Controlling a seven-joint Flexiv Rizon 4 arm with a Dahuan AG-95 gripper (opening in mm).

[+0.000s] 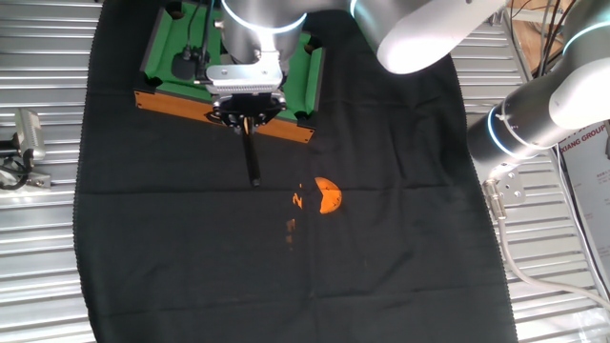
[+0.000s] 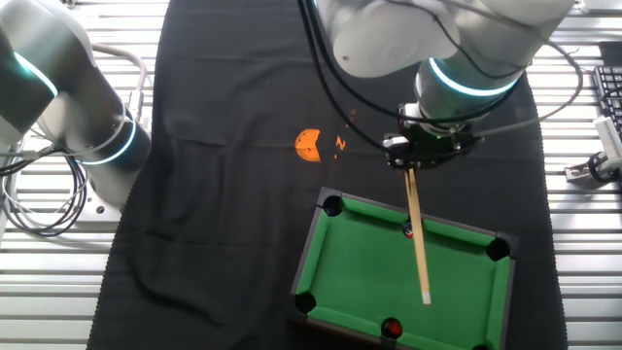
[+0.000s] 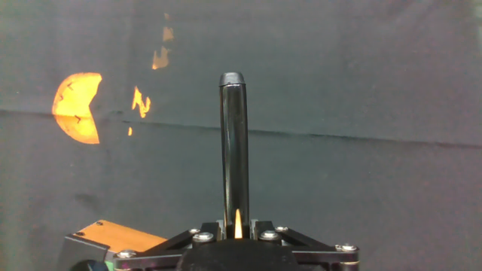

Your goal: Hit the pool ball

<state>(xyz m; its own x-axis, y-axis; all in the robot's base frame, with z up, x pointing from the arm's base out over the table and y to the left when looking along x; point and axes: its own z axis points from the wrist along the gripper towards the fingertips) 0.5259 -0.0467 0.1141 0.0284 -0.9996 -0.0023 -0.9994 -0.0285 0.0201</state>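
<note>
My gripper point(image 2: 416, 161) is shut on a wooden cue stick point(image 2: 419, 243) above the near rail of the green toy pool table point(image 2: 364, 267). The cue's light shaft reaches over the felt, its tip point(image 2: 426, 299) near the middle. The tiny pool ball point(image 2: 408, 230) lies on the felt right beside the shaft, close to the rail. In the hand view the cue's dark butt point(image 3: 233, 143) sticks up from between my fingers, with the gripper point(image 3: 238, 226) closed round it. From the one fixed view the gripper point(image 1: 247, 118) hides the ball, and the dark butt point(image 1: 253, 162) points away from the table.
A darker red ball point(image 2: 391, 329) sits at a side pocket on the far rail. An orange patch point(image 2: 307, 146) lies on the black cloth point(image 1: 191, 248) beside the table, also seen from the hand point(image 3: 75, 107). The table's orange-brown corner point(image 3: 113, 235) shows below my hand.
</note>
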